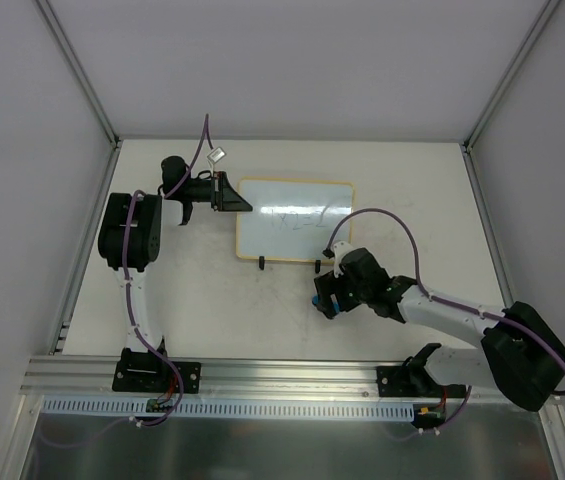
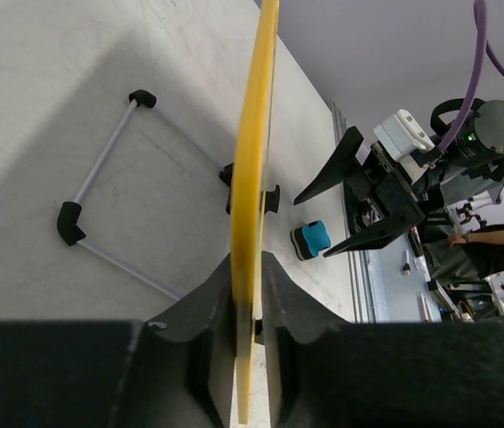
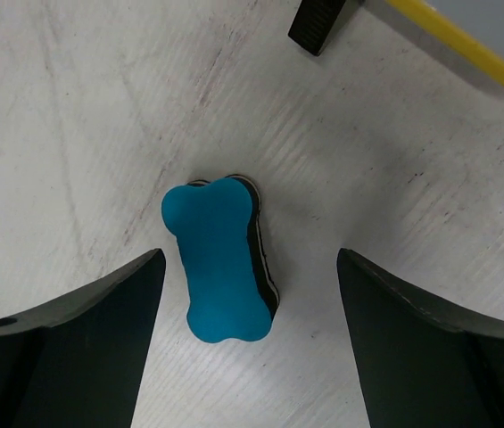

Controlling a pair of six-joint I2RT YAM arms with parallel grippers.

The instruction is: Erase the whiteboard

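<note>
The whiteboard [image 1: 295, 200] stands near the middle of the surface [image 1: 202, 300] on two small black feet [image 1: 260, 263]. It has a thin yellow frame and some faint dark writing on its white face.

We think it is light and stiff, and its shiny face looks slippery. A push on the face could tip it or make it slide. So the place to hold it is the frame at the edge, not the face. The left jaws are pinching that frame at the board's left edge, one finger on each side.

Just in front of the board, near its right foot, a blue bone-shaped eraser [image 3: 220, 263] lies flat on the surface. It looks soft and light. The right jaws hang over it, spread wide, one finger on each side, touching nothing. We would grab it across its narrow middle.
</note>
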